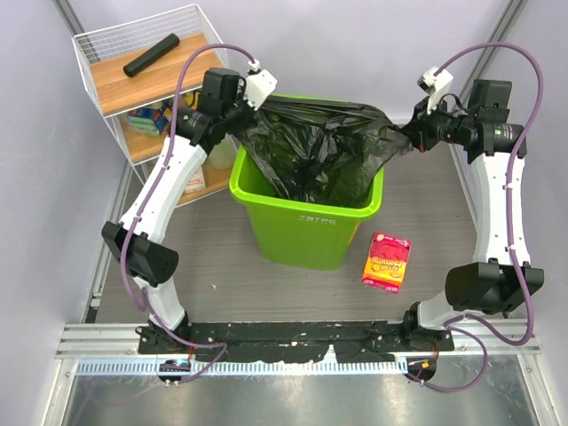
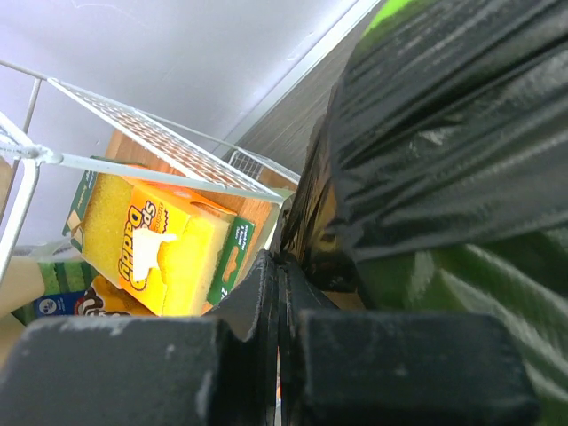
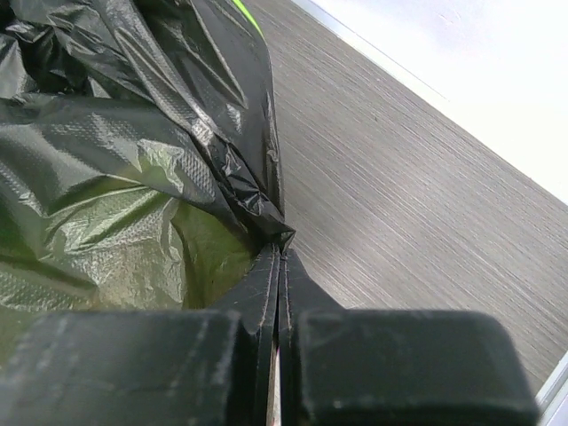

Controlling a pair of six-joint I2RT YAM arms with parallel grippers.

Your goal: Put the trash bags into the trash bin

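White wire rack (image 1: 118, 87) with black roll (image 1: 151, 54) on top, yellow sponge box (image 2: 169, 248) below; red sponge packet (image 1: 387, 261) on the surface (image 1: 426, 204).

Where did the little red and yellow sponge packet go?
In the top view, the red packet lies flat on the table, on the right side, just beside the bottom of the green bin and not touching it.
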